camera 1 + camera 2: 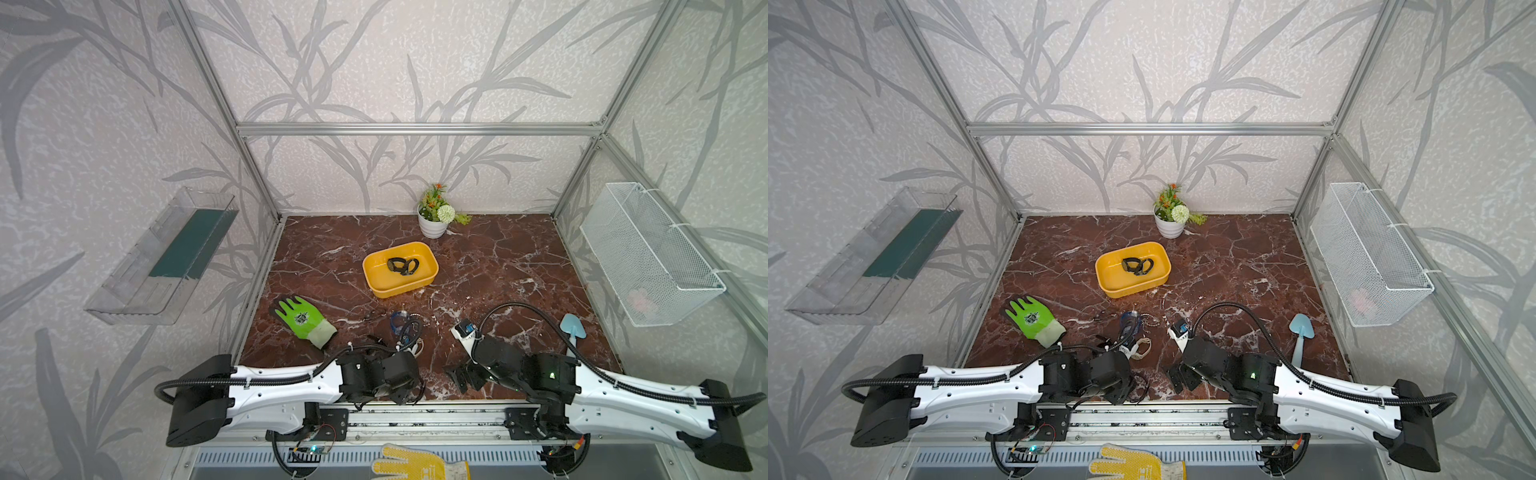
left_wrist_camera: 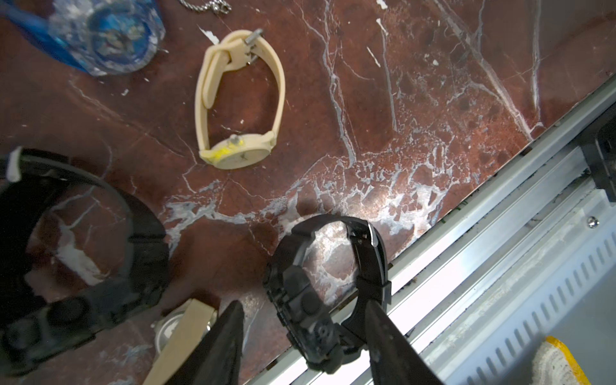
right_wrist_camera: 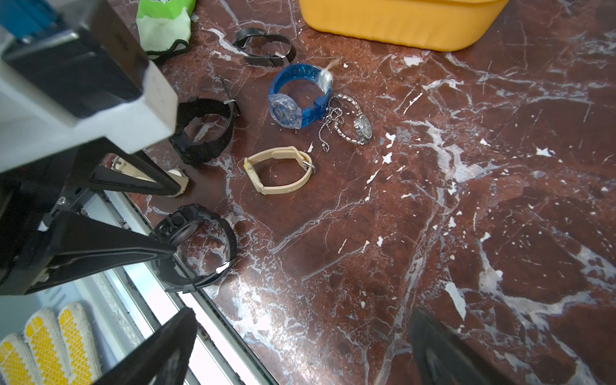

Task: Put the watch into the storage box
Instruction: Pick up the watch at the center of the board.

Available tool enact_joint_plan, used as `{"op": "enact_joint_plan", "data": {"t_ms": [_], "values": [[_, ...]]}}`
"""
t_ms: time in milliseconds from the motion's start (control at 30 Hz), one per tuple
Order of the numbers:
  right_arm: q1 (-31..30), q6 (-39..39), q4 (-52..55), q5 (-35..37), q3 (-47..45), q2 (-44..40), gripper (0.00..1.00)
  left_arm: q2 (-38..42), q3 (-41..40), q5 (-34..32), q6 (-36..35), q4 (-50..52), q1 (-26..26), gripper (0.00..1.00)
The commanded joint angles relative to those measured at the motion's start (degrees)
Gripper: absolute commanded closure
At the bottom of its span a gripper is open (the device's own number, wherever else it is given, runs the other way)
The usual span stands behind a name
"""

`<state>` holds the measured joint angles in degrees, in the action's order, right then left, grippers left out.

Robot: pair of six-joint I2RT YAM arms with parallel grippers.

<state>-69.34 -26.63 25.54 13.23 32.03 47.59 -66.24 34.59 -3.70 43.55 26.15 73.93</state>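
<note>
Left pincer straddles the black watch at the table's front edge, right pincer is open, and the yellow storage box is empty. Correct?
Not the box: both top views show the storage box holding at least one dark watch. The left pincer does straddle the front-edge black watch, and the right pincer is open.

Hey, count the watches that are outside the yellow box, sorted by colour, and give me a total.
Black watches: 3
Beige watches: 2
Blue watch: 1
Silver watch: 1
Total: 7
</note>
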Motion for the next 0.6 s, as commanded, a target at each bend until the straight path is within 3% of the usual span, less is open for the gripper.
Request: {"op": "enact_joint_plan", "data": {"t_ms": [0,367,567], "values": [[-0.7,-1.0,0.1,1.9,-1.2,-1.5,0.01,-1.7,2.0,1.1,1.1,-1.8,0.2,0.43],[-2.1,-1.1,-0.4,2.7,-2.1,-2.8,0.01,-7.5,3.5,2.4,2.3,-0.8,0.2,0.49],[-2.3,-1.1,-1.2,3.1,-2.1,-1.6,0.01,-10.4,6.1,-0.6,2.5,3.8,0.2,0.53]]}}
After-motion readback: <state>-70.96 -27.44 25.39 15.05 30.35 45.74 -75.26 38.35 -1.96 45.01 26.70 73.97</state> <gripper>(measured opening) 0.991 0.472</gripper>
